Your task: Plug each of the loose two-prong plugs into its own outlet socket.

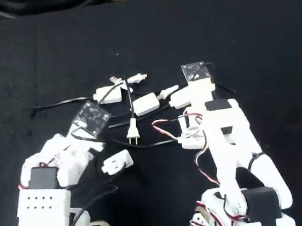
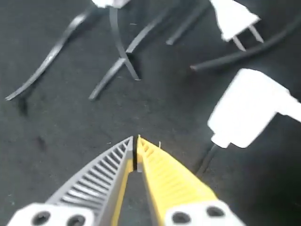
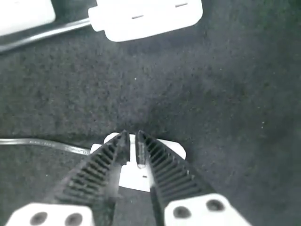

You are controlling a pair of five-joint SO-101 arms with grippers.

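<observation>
1. Your right gripper (image 3: pixel 132 137) is down at the black table (image 1: pixel 273 32). Its jaws are pinched almost together on a small white piece (image 3: pixel 134 179), with a thin dark bit caught between them. My read: it grips that narrow part so the piece can be steered to a socket.
2. The slotted socket (image 3: pixel 146 16) lies along the top of the right wrist view, slots facing the camera, well apart from those jaws. It looks like the likely target.
3. Your left gripper (image 2: pixel 135 143) has its jaws closed on nothing, over bare cloth. It seems clear of the other arm's work.
4. Right of it lies a white block (image 2: pixel 249 110). At upper right sits a two-prong plug (image 2: pixel 233 19), prongs free.
5. From above, a loose plug (image 1: pixel 133 130) sits mid-frame with its prongs toward the bottom, not plugged in. A spare socket (image 1: pixel 117 161) lies just below-left.
6. Hard to call: the fingers cover the white piece's middle, so you can't tell plug from socket. Its cable runs off the left edge. The white block shows no slots in the left wrist view.
</observation>
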